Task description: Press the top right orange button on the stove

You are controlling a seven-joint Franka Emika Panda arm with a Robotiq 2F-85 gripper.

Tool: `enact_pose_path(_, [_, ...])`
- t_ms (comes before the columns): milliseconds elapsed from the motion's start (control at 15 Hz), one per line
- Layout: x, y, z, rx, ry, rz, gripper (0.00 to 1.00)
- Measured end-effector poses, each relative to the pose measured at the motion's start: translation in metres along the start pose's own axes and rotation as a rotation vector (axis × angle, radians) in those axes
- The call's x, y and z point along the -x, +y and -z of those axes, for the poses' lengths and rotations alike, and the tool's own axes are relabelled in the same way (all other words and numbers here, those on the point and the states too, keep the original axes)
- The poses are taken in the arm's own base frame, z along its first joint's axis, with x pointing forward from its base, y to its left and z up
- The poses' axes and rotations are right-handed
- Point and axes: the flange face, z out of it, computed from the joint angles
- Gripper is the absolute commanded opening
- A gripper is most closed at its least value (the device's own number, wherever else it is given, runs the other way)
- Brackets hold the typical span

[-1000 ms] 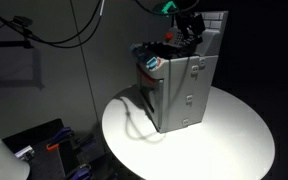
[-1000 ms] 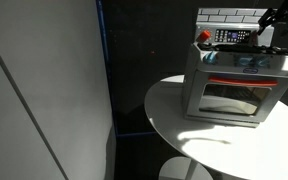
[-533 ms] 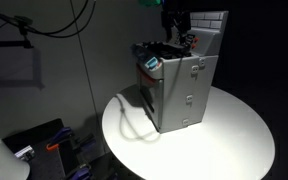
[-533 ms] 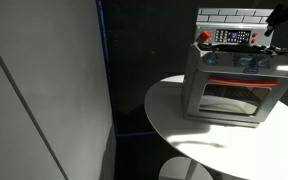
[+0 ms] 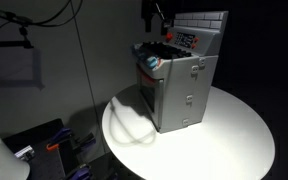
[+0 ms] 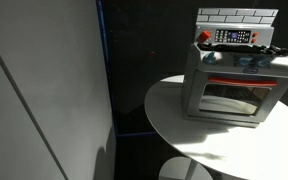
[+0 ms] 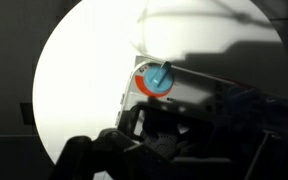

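My claw (image 5: pixel 156 12) hung above the stove (image 5: pixel 181 88), at the top edge of an exterior view, apart from it and touching nothing. It was a dark shape in a dark room, so I could not tell whether the fingers were spread or drawn together, and the black outlines low in the wrist view did not settle it. The stove stood upright on the round white table (image 5: pixel 239 135), its white tiled back panel (image 6: pixel 238 14) rising behind the cooktop with a dark control strip (image 6: pixel 234 37) across the panel's foot. There I could make out 1 larger orange-red knob (image 6: pixel 205 36) at the strip's left end and 2 small orange-red buttons, one above the other, at its right end. From the wrist I looked down on a blue knob with an orange ring (image 7: pixel 159 78) at the stove's front corner, the table bright beyond it. I judged that the press itself was not in hand: I was off the stove, either lining up or standing clear, and nothing showed which. If the button was yet to be pushed, the next move called for lining 1 fingertip up with the strip's upper right button, coming down without clipping the panel, and pushing gently, since so light a toy might slide or tip.
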Motion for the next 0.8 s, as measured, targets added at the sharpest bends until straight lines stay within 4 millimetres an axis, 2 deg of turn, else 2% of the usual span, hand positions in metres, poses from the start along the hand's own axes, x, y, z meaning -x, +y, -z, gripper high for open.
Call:
enact_pose_path(333, [0.033, 0.002, 0.026, 0.001, -0.081, 0.085, 1.0])
enact_pose_path(600, [0.055, 0.005, 0.047, 0.019, -0.072, 0.109, 1.0])
enact_pose_path(800, [0.07, 0.008, 0.056, 0.03, -0.055, 0.11, 1.0])
